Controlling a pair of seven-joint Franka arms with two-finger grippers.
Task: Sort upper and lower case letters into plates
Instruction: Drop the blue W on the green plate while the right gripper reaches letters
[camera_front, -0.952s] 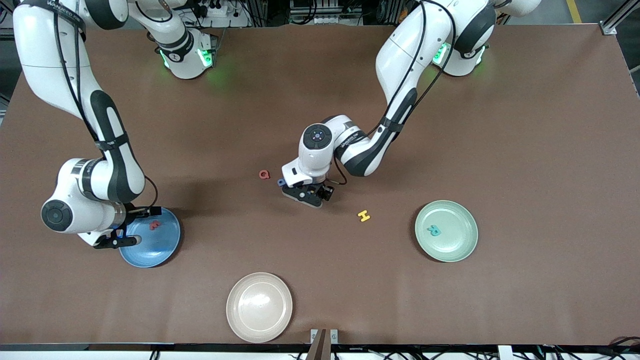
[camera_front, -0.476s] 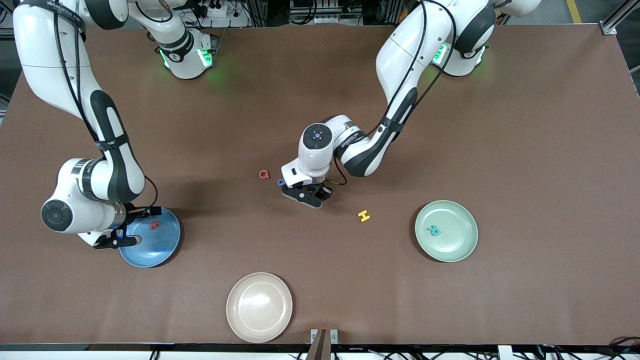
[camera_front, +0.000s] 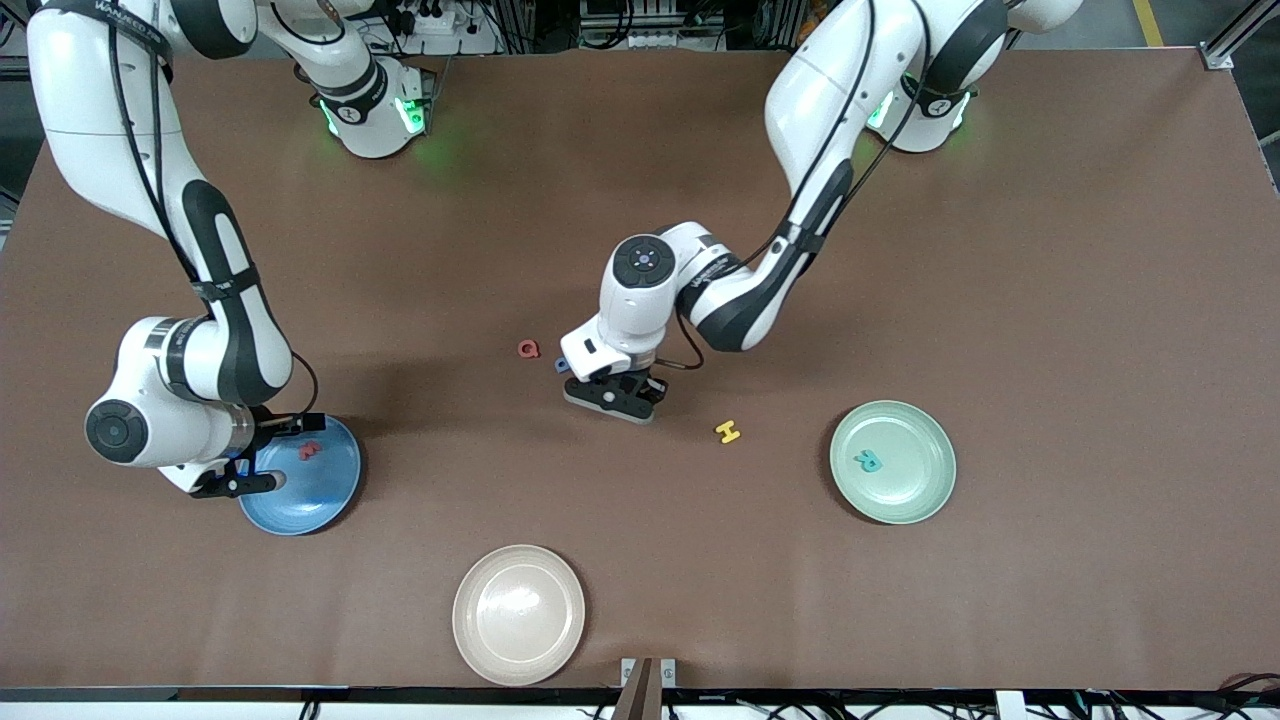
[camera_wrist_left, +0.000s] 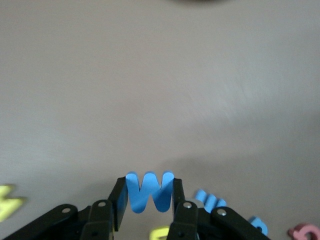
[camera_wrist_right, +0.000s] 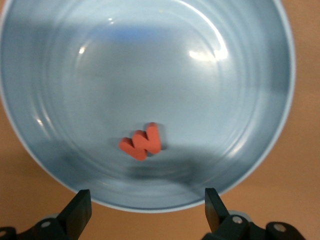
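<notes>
My left gripper (camera_wrist_left: 149, 186) is shut on a blue letter W (camera_wrist_left: 149, 196), held upright between the jaws just above the table's middle (camera_front: 610, 393). Lying close by are a red letter Q (camera_front: 528, 348), a small blue letter (camera_front: 561, 365) and a yellow letter H (camera_front: 728, 431). The mint green plate (camera_front: 915, 490) holds a teal letter R (camera_front: 868, 460). My right gripper (camera_wrist_right: 147, 210) hangs open over the rim of the blue plate (camera_wrist_right: 150, 60), at the right arm's end (camera_front: 262, 456). A red letter w (camera_wrist_right: 141, 141) lies in that plate.
A beige plate (camera_front: 518, 640) sits near the table's front edge, nearer to the front camera than the other plates. The left wrist view also shows two yellow letters (camera_wrist_left: 9, 201) (camera_wrist_left: 160, 233) and a second blue letter (camera_wrist_left: 210, 201) on the table.
The left gripper's fingers have come together on the blue W and its wrist has risen slightly. The right arm has not moved.
</notes>
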